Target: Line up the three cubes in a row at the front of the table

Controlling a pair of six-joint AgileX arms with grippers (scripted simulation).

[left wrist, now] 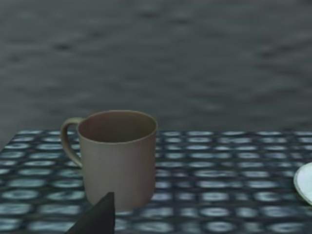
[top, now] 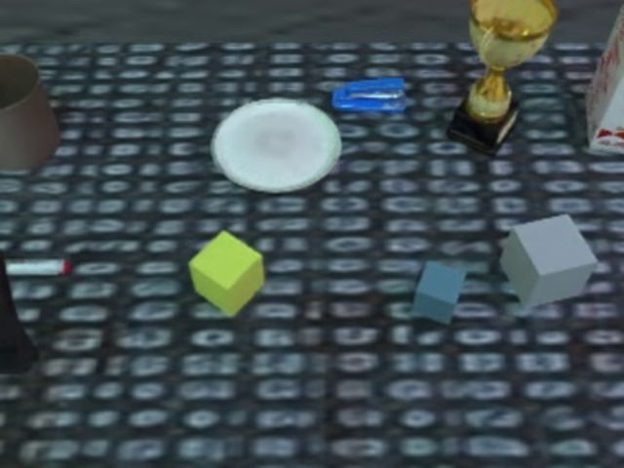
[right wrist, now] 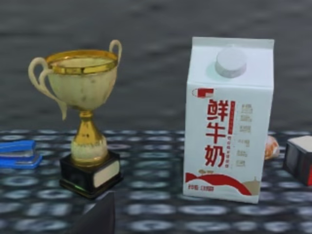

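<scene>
- Front of the table (top: 322, 409): no cube stands here, so I judge the row not yet started.
- Mid-table: yellow-green cube (top: 227, 272) at left, small blue cube (top: 439, 291) and grey cube (top: 548, 259) near each other at right; all loose and skewed.
- Far side: plate (top: 277, 144), stapler (top: 370, 96), trophy (top: 492, 73), mug (left wrist: 117, 158), milk carton (right wrist: 229, 119).
- Both arms are parked at the edges; whether their grippers are spread or pressed together cannot be told.

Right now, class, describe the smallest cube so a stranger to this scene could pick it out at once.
Start at the white plate near the table's middle, then look toward the front right. There three cubes sit roughly in a row, and the small dull blue cube is the middle one. It lies between the yellow-green cube and the large pale grey cube, closer to the grey, and is the smallest.
</scene>
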